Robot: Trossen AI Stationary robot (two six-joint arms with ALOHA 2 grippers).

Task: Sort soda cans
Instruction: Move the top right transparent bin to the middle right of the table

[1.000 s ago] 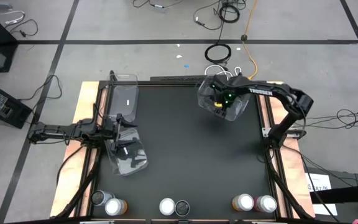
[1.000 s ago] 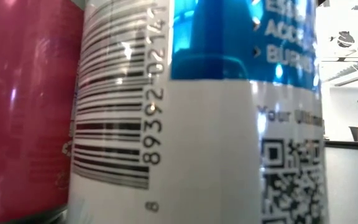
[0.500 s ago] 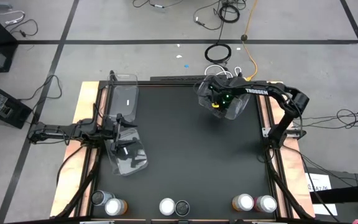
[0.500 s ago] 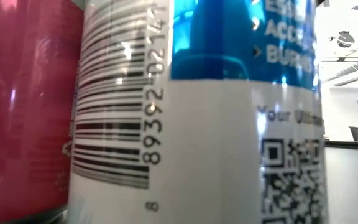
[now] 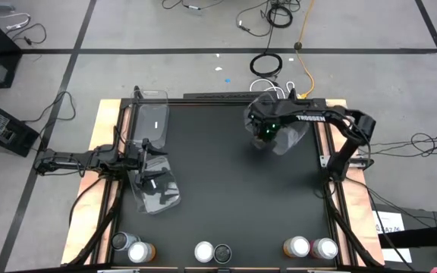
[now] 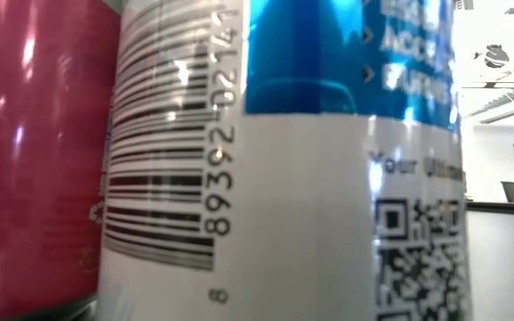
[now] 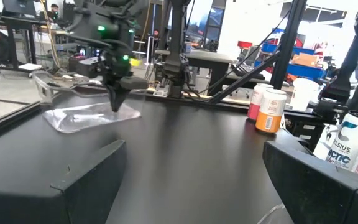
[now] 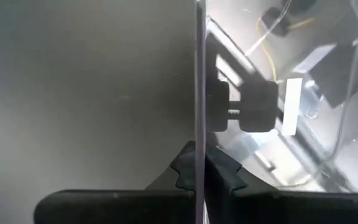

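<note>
Six soda cans (image 5: pixel 222 252) stand upright in three pairs along the bottom edge of the frame, silver tops up.

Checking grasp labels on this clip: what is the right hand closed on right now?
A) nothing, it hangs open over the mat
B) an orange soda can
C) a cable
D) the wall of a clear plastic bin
D: in the right wrist view the right hand has its fingers pinched on the thin upright wall of the clear plastic bin; the soda cans stand untouched along the table's near edge.
</note>
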